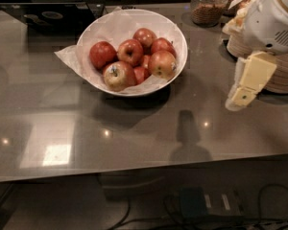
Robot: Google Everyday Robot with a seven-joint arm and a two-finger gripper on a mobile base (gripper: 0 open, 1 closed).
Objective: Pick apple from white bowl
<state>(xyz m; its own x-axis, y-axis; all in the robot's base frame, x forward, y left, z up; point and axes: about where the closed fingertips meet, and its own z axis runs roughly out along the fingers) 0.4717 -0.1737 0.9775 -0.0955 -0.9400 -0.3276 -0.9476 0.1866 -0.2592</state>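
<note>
The white bowl [177, 37], lined with crumpled white paper, stands on the grey table at the upper middle and holds several apples. The apple [163, 64], large and red with a dull yellow-green blush, lies at the right front of the pile. A yellower apple [117, 75] with a dark stem pit lies at the front left. My gripper [238, 101] hangs from the white arm at the right, pointing down. It is above the table, well to the right of the bowl and apart from it. It holds nothing.
Stacks of beige paper bowls [284, 74] stand behind the arm at the right edge. A glass jar [207, 5] with brown contents stands at the back right. A dark flat object [48, 15] lies at the back left. The table's front edge [144, 169] runs across below.
</note>
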